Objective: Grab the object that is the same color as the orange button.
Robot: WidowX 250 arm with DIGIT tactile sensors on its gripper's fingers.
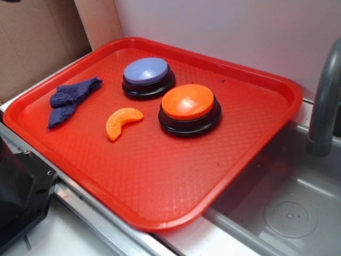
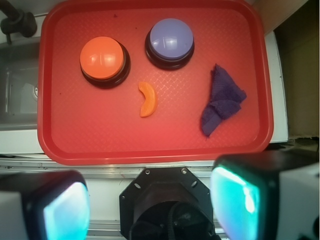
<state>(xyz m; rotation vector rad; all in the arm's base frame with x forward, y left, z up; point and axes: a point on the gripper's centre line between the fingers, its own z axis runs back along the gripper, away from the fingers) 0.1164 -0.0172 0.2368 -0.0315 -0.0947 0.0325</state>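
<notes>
Exterior view: segment (image 1: pixel 123 122) lies flat on the red tray (image 1: pixel 160 181), just left of the orange button (image 1: pixel 189 109) and below the lavender button (image 1: pixel 147 76); purple cloth (image 1: pixel 72 100) sits well left. Gripper not visible here.

Wrist view: segment (image 2: pixel 147 99) lies far ahead of the gripper (image 2: pixel 150 200), apart from it, between orange button (image 2: pixel 103 59) and cloth (image 2: pixel 221 102). Fingers (image 2: pixel 67 212) spread wide, holding nothing, hovering off the tray's near edge. Segment is a small glossy orange crescent, ribbed.

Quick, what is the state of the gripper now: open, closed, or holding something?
Gripper: open, holding nothing; its fingers are wide apart, well back from the tray and the orange slice.
</notes>
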